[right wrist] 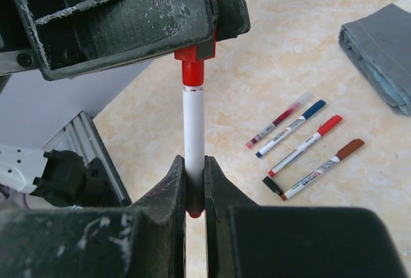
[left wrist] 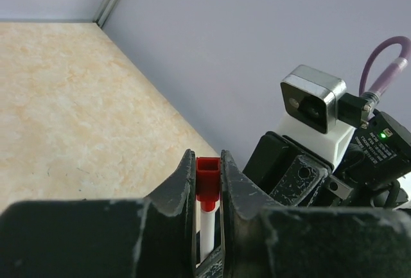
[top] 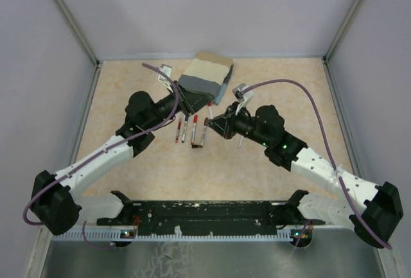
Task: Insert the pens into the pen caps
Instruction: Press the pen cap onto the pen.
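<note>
My left gripper point(left wrist: 207, 174) is shut on a red pen cap point(left wrist: 207, 178), held in the air over the table. My right gripper point(right wrist: 194, 178) is shut on the lower end of a white-barrelled pen point(right wrist: 193, 124). The pen's red upper end sits in the mouth of the red cap point(right wrist: 196, 56) between the left fingers point(right wrist: 128, 21). In the top view the two grippers meet, left point(top: 204, 106) and right point(top: 218, 122). Several capped pens lie side by side on the table point(top: 189, 130): dark red point(right wrist: 279, 121), blue point(right wrist: 292, 127), red point(right wrist: 307, 144), brown point(right wrist: 321, 169).
A small black cap point(right wrist: 272, 185) lies by the end of the brown-capped pen. A folded grey-beige cloth point(top: 205, 79) lies behind the pens, and it also shows in the right wrist view point(right wrist: 382, 53). Enclosure walls stand at the back and both sides.
</note>
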Tool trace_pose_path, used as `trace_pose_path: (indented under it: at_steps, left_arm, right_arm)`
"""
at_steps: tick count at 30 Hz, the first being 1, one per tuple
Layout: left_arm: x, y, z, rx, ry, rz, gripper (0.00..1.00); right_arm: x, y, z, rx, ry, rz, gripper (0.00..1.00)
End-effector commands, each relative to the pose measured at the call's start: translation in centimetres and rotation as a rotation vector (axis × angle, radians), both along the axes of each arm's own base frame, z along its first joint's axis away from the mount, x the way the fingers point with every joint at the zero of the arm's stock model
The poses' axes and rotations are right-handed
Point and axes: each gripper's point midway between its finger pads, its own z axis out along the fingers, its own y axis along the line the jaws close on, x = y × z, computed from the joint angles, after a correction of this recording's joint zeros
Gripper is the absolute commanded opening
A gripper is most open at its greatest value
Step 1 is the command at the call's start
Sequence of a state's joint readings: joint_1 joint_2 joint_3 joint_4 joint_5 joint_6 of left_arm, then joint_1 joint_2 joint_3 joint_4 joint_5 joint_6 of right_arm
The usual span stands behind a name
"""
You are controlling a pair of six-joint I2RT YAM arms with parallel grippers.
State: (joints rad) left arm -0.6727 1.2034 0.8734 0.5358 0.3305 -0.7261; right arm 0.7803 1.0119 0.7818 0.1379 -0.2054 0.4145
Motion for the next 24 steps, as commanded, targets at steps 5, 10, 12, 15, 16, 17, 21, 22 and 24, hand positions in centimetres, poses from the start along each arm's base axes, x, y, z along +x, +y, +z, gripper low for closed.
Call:
trace_pose_path:
  at_steps: [5, 10, 12, 15, 16, 17, 21, 22, 24]
  left_arm:
    - [-0.8, -1.7, 0.8, 0.088, 0.026, -0.111, 0.0]
    - [-1.1, -2.4, 0.1, 0.108, 0.075, -0.16, 0.0]
    - [-1.3, -2.8, -0.2, 0.118, 0.087, -0.186, 0.0]
    - [-1.6, -3.1, -0.7, 0.139, 0.096, -0.2, 0.0]
    - [-1.8, -3.3, -0.9, 0.146, 0.106, -0.211, 0.0]
    - [-1.9, -3.3, -1.0, 0.152, 0.112, -0.217, 0.0]
    - [-2.4, -3.7, -1.4, 0.173, 0.12, -0.232, 0.0]
    - [-2.5, -3.8, -1.4, 0.177, 0.12, -0.235, 0.0]
    - [-2.7, -4.1, -1.5, 0.182, 0.122, -0.247, 0.0]
  right_arm:
    - [2.6, -0.5, 6.9, 0.069, -0.165, -0.102, 0.0]
    - [3.7, -2.0, 9.5, 0.129, -0.246, -0.207, 0.0]
    - [4.2, -2.7, 10.5, 0.131, -0.285, -0.253, 0.0]
    - [5.1, -3.3, 12.7, 0.13, -0.35, -0.307, 0.0]
    - [5.4, -3.5, 13.8, 0.139, -0.372, -0.318, 0.0]
    - [5.7, -3.6, 14.8, 0.144, -0.394, -0.331, 0.0]
    - [7.0, -4.3, 19.4, 0.179, -0.491, -0.377, 0.0]
    - [7.5, -4.3, 20.4, 0.191, -0.509, -0.385, 0.0]
    - [7.8, -4.3, 22.5, 0.21, -0.558, -0.389, 0.0]
